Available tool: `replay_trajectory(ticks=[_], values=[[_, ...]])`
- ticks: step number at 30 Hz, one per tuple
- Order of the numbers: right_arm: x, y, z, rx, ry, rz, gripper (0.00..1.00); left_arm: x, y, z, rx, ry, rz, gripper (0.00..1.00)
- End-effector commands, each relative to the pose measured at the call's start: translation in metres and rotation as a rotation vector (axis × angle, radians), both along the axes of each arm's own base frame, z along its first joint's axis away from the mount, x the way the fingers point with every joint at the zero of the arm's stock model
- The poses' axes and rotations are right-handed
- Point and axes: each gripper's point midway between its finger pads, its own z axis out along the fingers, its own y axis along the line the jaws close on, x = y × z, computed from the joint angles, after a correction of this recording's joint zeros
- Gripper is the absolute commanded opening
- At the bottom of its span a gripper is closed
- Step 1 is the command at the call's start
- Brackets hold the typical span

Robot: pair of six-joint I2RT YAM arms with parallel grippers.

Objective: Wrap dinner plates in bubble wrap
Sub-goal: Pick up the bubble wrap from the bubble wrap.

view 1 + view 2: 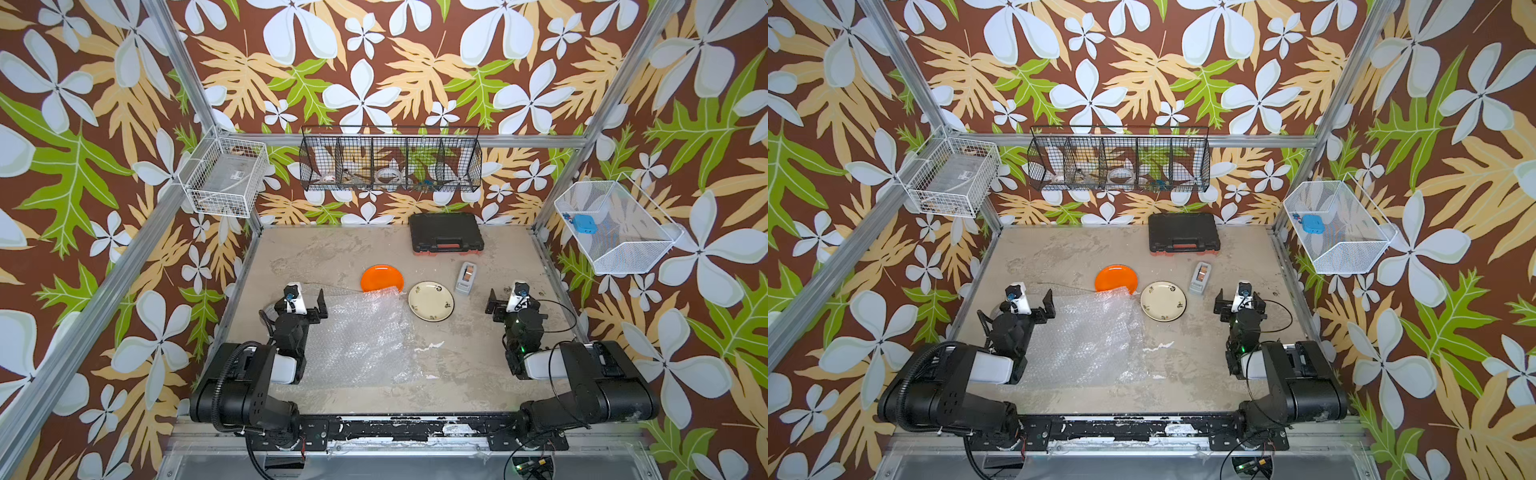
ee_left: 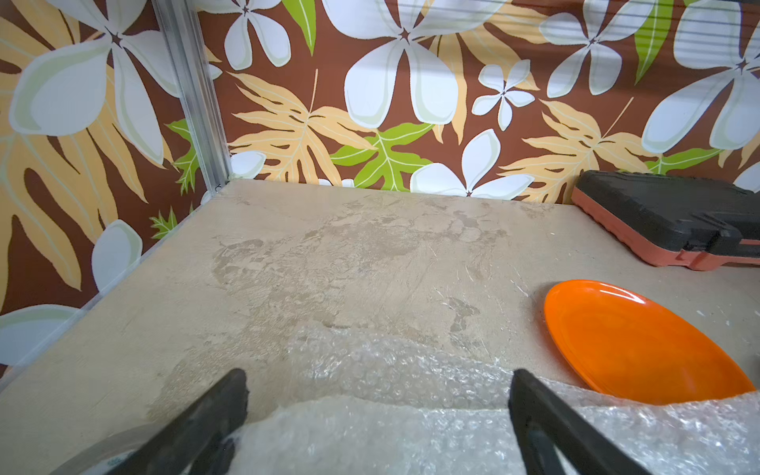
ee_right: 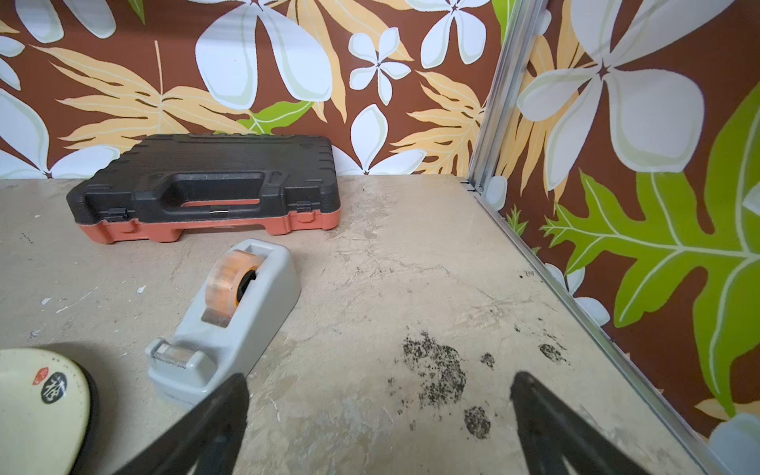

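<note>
Wide-spread, empty left gripper (image 2: 378, 382) above far left corner of bubble wrap (image 1: 357, 336). Right gripper (image 3: 378, 382) likewise spread, empty, near tape dispenser (image 1: 466, 277). Wrap flat mid-table, overlapping orange plate (image 1: 381, 277); cream flowered plate (image 1: 431, 301) just beside.

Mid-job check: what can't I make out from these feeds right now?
Orange plate: near edge hidden under bubble wrap, both top views and left wrist.
Cream plate: cut off by picture edge, right wrist; dark rim beneath it, another plate or shadow, unclear.
Black basket contents: too small behind mesh, top views.
</note>
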Motion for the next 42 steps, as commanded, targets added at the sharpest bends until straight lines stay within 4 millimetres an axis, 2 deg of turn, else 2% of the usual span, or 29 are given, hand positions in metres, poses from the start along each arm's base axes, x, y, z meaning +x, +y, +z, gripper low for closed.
replay_trajectory(ticks=[1, 17, 21, 24, 27, 30, 33, 37, 40, 42], values=[[0.000, -0.001, 0.004, -0.003, -0.014, -0.007, 1.00, 0.001, 0.000, 0.006, 0.000, -0.024, -0.002, 1.00], [0.000, 0.000, 0.003, -0.001, -0.012, -0.004, 1.00, 0.002, -0.001, 0.006, 0.003, -0.022, -0.007, 1.00], [-0.001, -0.002, 0.009, -0.008, -0.026, -0.016, 1.00, 0.001, 0.001, 0.009, 0.001, -0.025, 0.014, 1.00], [0.012, 0.006, 0.019, -0.010, 0.064, 0.009, 1.00, 0.006, 0.001, 0.024, 0.006, 0.002, 0.020, 1.00], [0.017, 0.018, 0.035, 0.051, 0.114, 0.060, 0.93, 0.006, 0.001, 0.049, -0.023, -0.006, 0.039, 1.00], [0.016, 0.041, 0.046, 0.211, 0.186, 0.152, 0.92, 0.005, -0.007, 0.064, -0.104, 0.058, 0.032, 0.98], [0.002, 0.076, 0.047, 0.390, 0.288, 0.282, 0.88, -0.002, -0.030, 0.072, -0.208, 0.131, -0.049, 0.90], [-0.036, 0.141, 0.050, 0.632, 0.429, 0.529, 0.81, -0.027, -0.074, 0.063, -0.344, 0.291, -0.206, 0.80], [-0.070, 0.196, 0.047, 0.640, 0.557, 0.677, 0.80, -0.049, -0.098, 0.050, -0.458, 0.405, -0.289, 0.73], [-0.094, 0.227, 0.037, 0.626, 0.654, 0.741, 0.81, -0.064, -0.113, 0.041, -0.505, 0.466, -0.344, 0.71]])
